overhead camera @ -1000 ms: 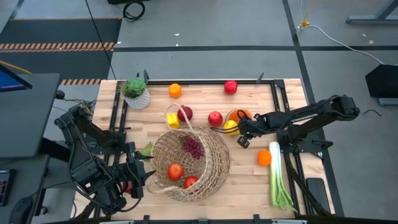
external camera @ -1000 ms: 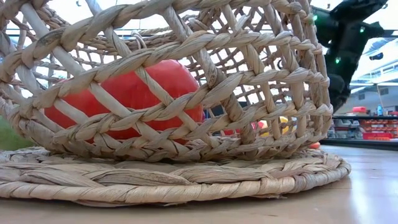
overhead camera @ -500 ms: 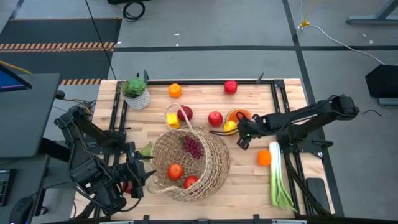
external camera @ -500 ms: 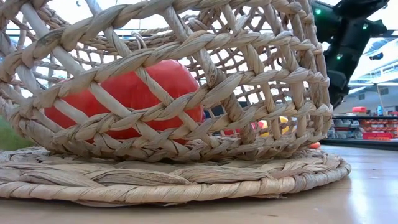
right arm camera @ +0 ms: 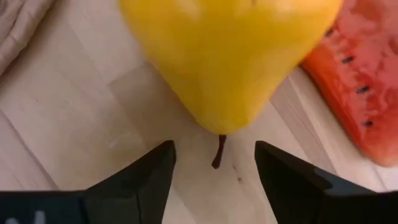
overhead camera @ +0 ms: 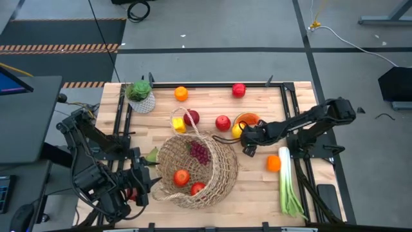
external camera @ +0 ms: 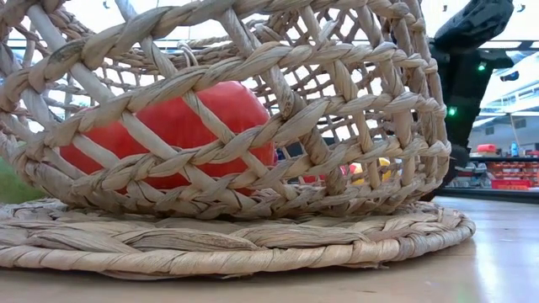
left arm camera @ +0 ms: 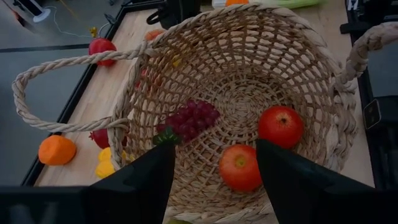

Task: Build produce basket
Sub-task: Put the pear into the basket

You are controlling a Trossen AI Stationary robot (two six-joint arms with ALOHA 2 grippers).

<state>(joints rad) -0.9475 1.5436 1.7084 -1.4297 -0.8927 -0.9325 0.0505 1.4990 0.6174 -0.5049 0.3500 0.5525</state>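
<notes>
The wicker basket [overhead camera: 196, 169] rests on its base on the table, with purple grapes [left arm camera: 189, 118] and two red apples [left arm camera: 281, 126] [left arm camera: 239, 167] inside. My left gripper [left arm camera: 211, 146] hovers open over the basket's near-left rim [overhead camera: 143, 183]. A yellow pear [overhead camera: 238, 131] lies on its side on the table by a watermelon slice [right arm camera: 360, 93]. My right gripper [right arm camera: 214, 146] points steeply down, open, its fingers on either side of the pear's stem end [right arm camera: 217, 152] without touching it.
Loose produce lies around: an orange [overhead camera: 181, 93], red apples [overhead camera: 239, 89] [overhead camera: 223, 122] [overhead camera: 191, 118], a yellow piece [overhead camera: 179, 124] under the basket handle, an orange [overhead camera: 273, 163] and a leek [overhead camera: 288, 183] at the right. A potted plant [overhead camera: 140, 95] stands far left.
My right gripper has sunk toward the table and moved a little toward the table's left, onto the yellow pear. The basket and its fruit have stayed where they were.
</notes>
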